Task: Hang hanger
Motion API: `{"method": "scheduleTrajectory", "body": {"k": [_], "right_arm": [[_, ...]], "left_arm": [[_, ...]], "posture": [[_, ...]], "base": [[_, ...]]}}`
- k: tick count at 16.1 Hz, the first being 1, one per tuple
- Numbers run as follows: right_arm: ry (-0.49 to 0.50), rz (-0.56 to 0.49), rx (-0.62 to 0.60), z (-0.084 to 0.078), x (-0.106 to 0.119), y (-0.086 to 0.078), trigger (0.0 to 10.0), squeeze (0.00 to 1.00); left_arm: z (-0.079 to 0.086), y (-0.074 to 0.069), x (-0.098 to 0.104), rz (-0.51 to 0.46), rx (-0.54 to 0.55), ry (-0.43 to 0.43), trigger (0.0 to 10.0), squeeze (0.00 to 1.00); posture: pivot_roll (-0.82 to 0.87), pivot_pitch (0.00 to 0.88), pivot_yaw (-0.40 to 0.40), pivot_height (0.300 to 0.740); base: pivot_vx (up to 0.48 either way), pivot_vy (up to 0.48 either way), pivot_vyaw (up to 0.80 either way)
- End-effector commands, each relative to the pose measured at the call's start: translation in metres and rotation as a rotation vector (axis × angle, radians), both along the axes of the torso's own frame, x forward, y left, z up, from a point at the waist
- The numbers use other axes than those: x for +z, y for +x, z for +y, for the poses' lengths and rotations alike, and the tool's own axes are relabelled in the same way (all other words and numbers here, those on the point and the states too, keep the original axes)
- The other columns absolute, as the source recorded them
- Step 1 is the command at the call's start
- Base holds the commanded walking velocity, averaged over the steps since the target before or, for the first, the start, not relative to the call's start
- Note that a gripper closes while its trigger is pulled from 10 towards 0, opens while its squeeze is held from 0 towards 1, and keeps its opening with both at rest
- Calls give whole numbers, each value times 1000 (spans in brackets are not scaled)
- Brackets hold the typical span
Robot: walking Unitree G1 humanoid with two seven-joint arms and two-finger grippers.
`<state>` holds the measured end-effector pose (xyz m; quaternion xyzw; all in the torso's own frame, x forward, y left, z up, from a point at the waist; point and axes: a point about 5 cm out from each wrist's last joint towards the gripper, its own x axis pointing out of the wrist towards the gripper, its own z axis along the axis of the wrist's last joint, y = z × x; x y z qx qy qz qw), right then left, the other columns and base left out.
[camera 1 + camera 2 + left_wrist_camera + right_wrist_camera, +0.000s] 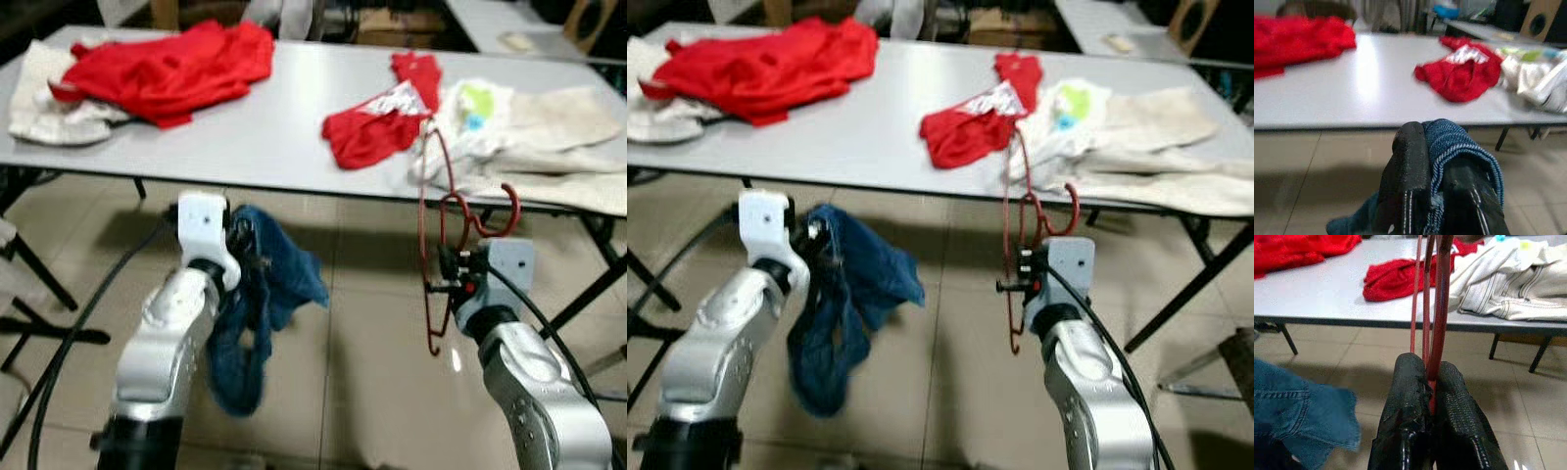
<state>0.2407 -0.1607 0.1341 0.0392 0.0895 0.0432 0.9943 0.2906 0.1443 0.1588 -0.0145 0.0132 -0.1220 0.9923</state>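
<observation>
My right gripper (1432, 382) is clamping the red hanger (439, 230), holding it upright, long axis vertical, hook (493, 211) pointing right, before the grey table (265, 137). My left gripper (1437, 161) is pinching blue jeans (260, 304) that are dangling floorward.

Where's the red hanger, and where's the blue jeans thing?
red hanger (423, 211), left eye view, on its long thin side wire.
blue jeans (284, 269), left eye view, on the hanging denim's upper fold.
</observation>
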Motion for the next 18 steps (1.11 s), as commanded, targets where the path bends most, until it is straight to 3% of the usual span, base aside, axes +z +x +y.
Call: {"method": "scheduleTrajectory", "body": {"k": [1, 4, 12, 16, 18], "right_arm": [[23, -42, 29, 3, 10, 1, 10000, 0], [2, -66, 78, 3, 15, 2, 10000, 0], [-42, -130, 217, 9, 30, 7, 10000, 0], [-66, -112, 364, 6, 36, 0, 10000, 0], [-153, -78, 476, -6, 40, -11, 10000, 0]], "left_arm": [[4, 2, 10, -40, 7, 8, 10000, 0], [4, 6, 13, -46, 3, 12, 10000, 0], [8, 16, 29, -92, 9, -9, 10000, 0], [6, 38, 50, -147, -29, 5, 10000, 0], [5, 57, 70, -186, -62, 14, 10000, 0]], "posture": [[73, 46, 8, 740], [68, 46, 6, 740], [68, 35, -3, 740], [64, 26, 5, 740], [56, 16, 13, 740]], "base": [[322, 0, 0], [322, 0, -731], [337, 0, 0], [344, 0, 0], [347, 0, 0]]}}
